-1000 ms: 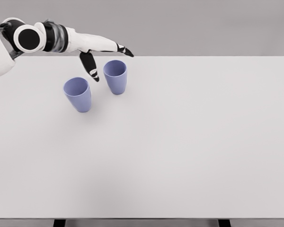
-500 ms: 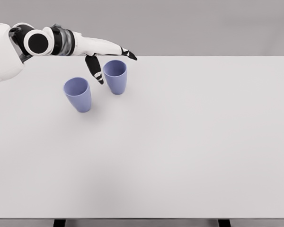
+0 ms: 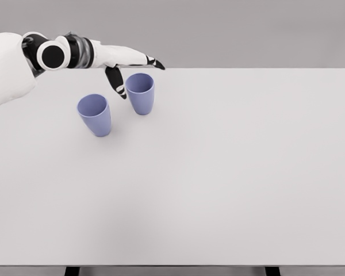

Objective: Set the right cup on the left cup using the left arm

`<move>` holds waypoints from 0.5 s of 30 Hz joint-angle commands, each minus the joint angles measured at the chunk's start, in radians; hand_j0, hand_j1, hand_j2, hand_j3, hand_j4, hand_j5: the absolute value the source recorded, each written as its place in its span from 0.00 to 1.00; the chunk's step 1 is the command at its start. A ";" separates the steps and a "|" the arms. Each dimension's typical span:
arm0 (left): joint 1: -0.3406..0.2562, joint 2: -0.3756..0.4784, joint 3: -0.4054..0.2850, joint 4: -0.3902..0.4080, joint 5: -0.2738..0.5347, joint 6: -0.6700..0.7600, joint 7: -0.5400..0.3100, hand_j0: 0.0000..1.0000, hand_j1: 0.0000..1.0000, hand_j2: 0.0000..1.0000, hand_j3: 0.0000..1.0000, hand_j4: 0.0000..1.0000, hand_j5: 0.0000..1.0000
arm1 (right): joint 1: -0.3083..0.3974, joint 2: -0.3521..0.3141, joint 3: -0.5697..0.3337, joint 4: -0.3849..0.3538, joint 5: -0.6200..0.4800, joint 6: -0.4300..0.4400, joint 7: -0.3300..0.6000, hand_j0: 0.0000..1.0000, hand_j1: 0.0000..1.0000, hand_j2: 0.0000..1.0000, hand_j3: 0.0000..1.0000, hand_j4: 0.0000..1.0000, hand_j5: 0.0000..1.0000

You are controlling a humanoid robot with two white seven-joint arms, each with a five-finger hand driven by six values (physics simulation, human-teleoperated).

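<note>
Nothing is stacked yet: the left hand (image 3: pixel 122 62) hovers with fingers (image 3: pixel 116 83) spread and empty, the right cup (image 3: pixel 140 92) just beside them, the left cup (image 3: pixel 95 114) nearer me, both upright on the bench (image 3: pixel 230 172).

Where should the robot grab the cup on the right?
Probably around the side wall of the right cup, just under its rim, coming from its left. It stands upright and round, and the open left hand hovers there, thumb down beside it.
</note>
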 commanded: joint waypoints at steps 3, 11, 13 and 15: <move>0.005 -0.006 0.001 0.011 0.001 0.000 0.009 1.00 1.00 1.00 1.00 1.00 1.00 | 0.000 0.000 0.000 0.000 0.001 -0.001 0.000 1.00 1.00 1.00 1.00 1.00 1.00; 0.006 -0.015 -0.008 0.016 -0.022 0.001 0.011 1.00 1.00 1.00 1.00 1.00 1.00 | 0.000 0.000 0.000 0.000 0.001 -0.001 0.000 1.00 1.00 1.00 1.00 1.00 1.00; 0.006 -0.019 -0.008 0.016 -0.028 0.001 0.011 1.00 1.00 1.00 1.00 1.00 1.00 | 0.000 0.000 0.000 0.000 0.001 -0.001 0.000 1.00 1.00 1.00 1.00 1.00 1.00; 0.020 -0.029 -0.005 0.016 -0.033 0.003 0.011 1.00 1.00 1.00 1.00 1.00 1.00 | 0.000 0.000 0.000 0.000 0.001 -0.001 0.000 1.00 1.00 1.00 1.00 1.00 1.00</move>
